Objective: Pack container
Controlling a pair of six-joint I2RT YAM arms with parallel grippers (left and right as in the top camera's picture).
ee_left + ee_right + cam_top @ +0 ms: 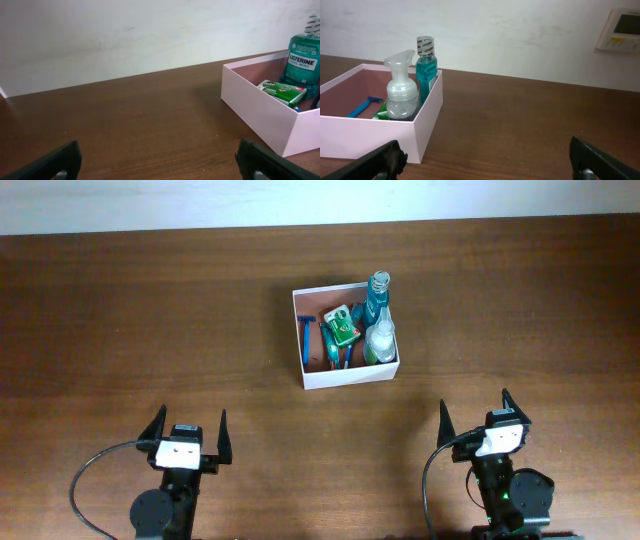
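The container (346, 374), a white square box with a reddish-brown inside, stands on the table's far middle. It holds a teal mouthwash bottle (378, 297), a clear pump bottle (380, 340), a green packet (343, 326) and a blue razor (306, 340). My left gripper (191, 420) rests near the front edge, left of the box, open and empty. My right gripper (475, 408) sits at the front right, also open and empty. In the left wrist view the container (260, 112) lies ahead to the right. In the right wrist view the container (427, 117) is ahead to the left, beside the left finger.
The brown wooden table (150, 310) runs back to a white wall. A white wall panel (622, 30) shows at the upper right of the right wrist view. Black cables loop beside both arm bases.
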